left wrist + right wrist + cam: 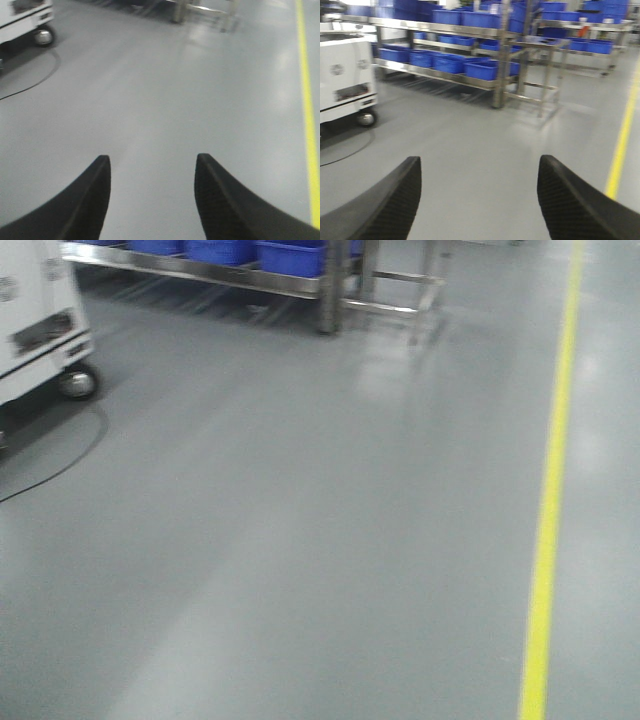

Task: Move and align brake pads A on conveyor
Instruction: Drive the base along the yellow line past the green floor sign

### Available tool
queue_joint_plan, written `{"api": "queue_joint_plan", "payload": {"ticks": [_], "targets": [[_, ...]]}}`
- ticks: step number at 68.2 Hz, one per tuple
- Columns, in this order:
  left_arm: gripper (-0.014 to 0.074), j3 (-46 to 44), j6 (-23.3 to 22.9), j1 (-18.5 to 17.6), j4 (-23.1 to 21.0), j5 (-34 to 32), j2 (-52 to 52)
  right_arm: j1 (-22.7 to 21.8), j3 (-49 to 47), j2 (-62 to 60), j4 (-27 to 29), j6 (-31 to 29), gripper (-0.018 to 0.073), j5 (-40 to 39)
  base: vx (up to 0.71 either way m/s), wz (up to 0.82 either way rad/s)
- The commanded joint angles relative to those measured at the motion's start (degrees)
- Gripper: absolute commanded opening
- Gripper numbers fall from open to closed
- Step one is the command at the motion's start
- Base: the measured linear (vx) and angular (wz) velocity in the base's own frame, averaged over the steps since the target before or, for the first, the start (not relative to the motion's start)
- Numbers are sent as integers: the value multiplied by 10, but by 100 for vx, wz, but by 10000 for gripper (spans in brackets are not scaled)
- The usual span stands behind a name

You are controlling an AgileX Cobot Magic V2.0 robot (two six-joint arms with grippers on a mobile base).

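Front view: grey floor [300,540], a yellow line [548,520] at three o'clock, a white cart [35,320] at ten. Left wrist view: the left gripper [152,162] hung spread above the floor, holding nothing. Right wrist view: the right gripper [477,165] gaped likewise, blue bins [485,70] at twelve. The brake pads and conveyor lay outside every view.

Smooth grey floor [300,540] with a soft sheen, yellow painted line [548,520], shiny steel shelving [496,85], blue plastic bins [447,63], smooth white cart [345,75] panels, matt black cross-hatched fingers [570,200] of the right gripper [479,159]
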Motion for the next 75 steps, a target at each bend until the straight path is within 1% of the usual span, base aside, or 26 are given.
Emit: {"api": "queue_joint_plan", "payload": {"ticks": [1,26,38,59,75], "targets": [[377,-15,0,-1,-3,-38,4,-3,-14,8,-3,0,484,-46,-6,-87],[377,-15,0,-1,-3,-38,4,-3,-14,8,-3,0,484,-46,-2,-92],[377,-15,0,-1,-3,-38,4,-3,-14,8,-3,0,484,-46,6,-74],[377,-15,0,-1,-3,-38,4,-3,-14,8,-3,0,484,-46,17,-45],[377,-15,0,-1,-3,-38,4,-3,-14,8,-3,0,484,-46,33,-17]]}}
